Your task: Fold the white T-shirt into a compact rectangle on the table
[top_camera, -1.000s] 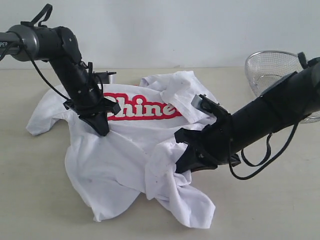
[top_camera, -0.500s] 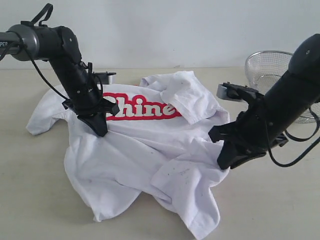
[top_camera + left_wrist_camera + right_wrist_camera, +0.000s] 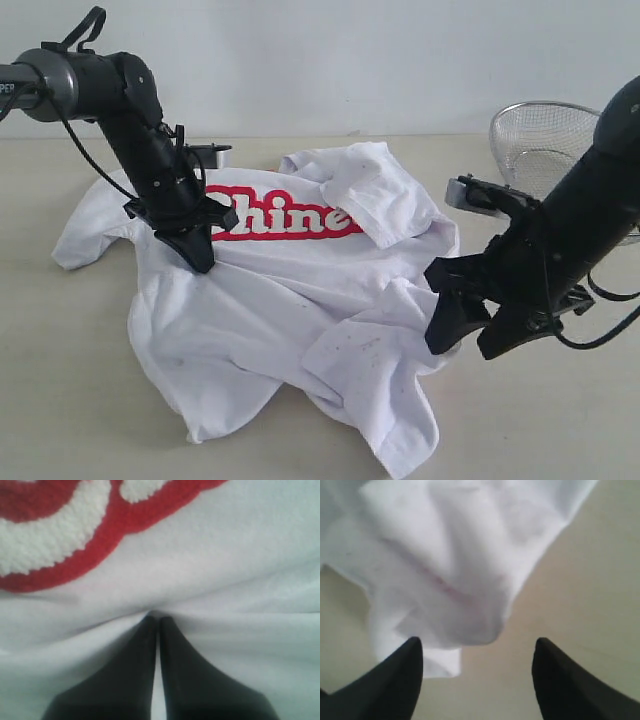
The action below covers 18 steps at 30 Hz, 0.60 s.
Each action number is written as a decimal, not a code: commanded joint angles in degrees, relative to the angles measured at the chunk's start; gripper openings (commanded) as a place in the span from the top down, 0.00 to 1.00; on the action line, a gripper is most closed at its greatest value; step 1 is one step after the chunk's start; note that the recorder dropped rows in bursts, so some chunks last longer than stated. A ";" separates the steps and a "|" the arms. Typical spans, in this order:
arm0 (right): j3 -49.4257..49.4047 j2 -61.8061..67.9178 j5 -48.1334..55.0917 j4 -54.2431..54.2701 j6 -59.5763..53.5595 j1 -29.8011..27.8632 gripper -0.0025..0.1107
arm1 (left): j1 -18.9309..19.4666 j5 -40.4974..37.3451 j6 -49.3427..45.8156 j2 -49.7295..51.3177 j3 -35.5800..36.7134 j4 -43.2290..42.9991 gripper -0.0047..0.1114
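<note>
The white T-shirt [image 3: 270, 310] lies crumpled on the table [image 3: 80, 400], near its middle, with the red lettering facing up. The left gripper [image 3: 197, 250] is closed, and its tips press on the cloth just below the red band. It is not possible to tell if a fold is pinched between them. The right gripper [image 3: 467, 343] stands wide open beside the right edge of the shirt and holds nothing. A wire basket [image 3: 545, 140] stands at the far right, apart from the shirt.
</note>
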State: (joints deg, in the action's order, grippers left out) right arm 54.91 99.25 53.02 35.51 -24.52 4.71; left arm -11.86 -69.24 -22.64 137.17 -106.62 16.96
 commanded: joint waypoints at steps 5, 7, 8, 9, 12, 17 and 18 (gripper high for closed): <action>-12.52 -6.50 -8.06 14.97 -10.51 3.39 0.48 | 0.48 0.31 0.98 1.19 0.58 -3.86 0.92; -14.87 -6.50 -12.46 15.19 -10.51 5.95 0.48 | 0.48 0.41 0.98 1.19 0.58 -3.87 0.92; -15.44 -6.50 -13.69 15.46 -10.60 7.47 0.48 | 0.48 0.41 0.98 1.19 0.58 -3.87 0.92; -15.59 -6.50 -14.93 15.55 -10.76 9.03 0.48 | 0.48 0.41 0.98 1.19 0.58 -3.87 0.92; -15.59 -6.50 -20.05 16.54 -10.64 12.59 0.48 | 0.48 0.41 1.24 1.19 0.58 -3.87 0.92; -15.59 -2.93 -22.82 16.43 -9.46 13.00 0.48 | 0.48 -0.07 1.24 1.19 0.58 -3.33 0.92; -15.59 -1.77 -23.49 16.89 -9.46 13.00 0.48 | 0.48 -0.07 1.24 1.19 0.58 -3.22 0.92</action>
State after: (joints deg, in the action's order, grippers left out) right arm 39.53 95.24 31.30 51.80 -34.02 17.57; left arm -11.86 -69.35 -22.54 137.17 -106.62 16.86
